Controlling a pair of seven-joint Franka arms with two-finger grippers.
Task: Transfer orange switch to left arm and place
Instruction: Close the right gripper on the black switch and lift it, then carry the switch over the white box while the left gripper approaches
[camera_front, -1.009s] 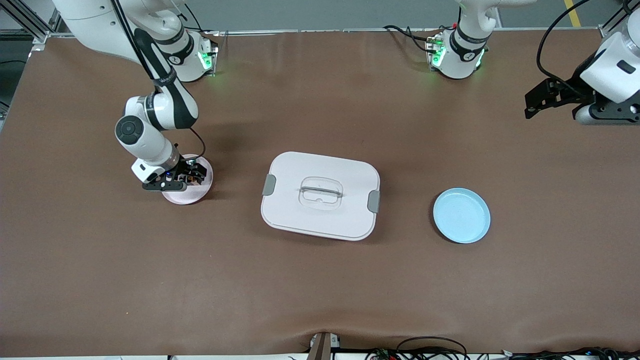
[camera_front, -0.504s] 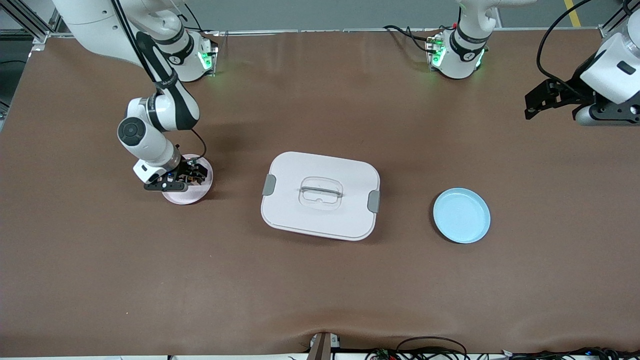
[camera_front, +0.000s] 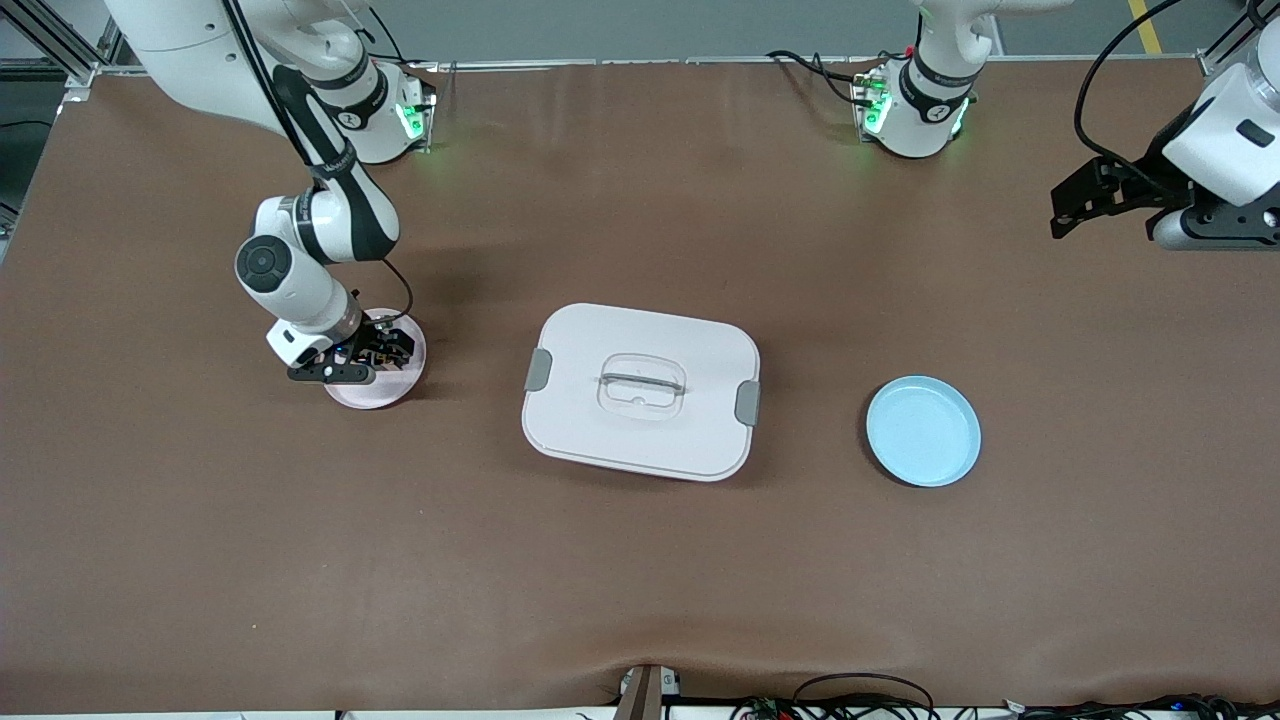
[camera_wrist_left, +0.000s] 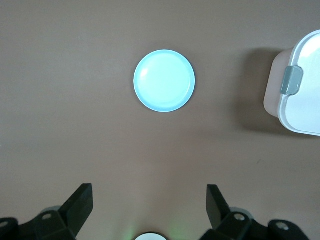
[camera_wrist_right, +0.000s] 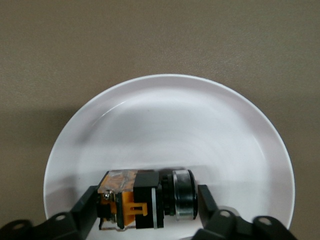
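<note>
- Pickup step is judged in hand: switch (camera_wrist_right: 145, 199) on pink plate (camera_front: 385, 393), near the right arm's table edge, is bracketed by the right gripper (camera_wrist_right: 147, 210), fingers not clenched.
- Left gripper (camera_wrist_left: 150, 210) waits, released, at the left arm's edge.
- Next, clenching and lifting clear of the pink plate is called for.

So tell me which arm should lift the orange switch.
Right. Its end effector already brackets the orange switch on the pink plate; the left end effector waits open high at its own table edge.

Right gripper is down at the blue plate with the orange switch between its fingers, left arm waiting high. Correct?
Not quite: the right gripper is at the pink plate, as the front view shows. The orange switch sits between its fingers; the left gripper waits high.
</note>
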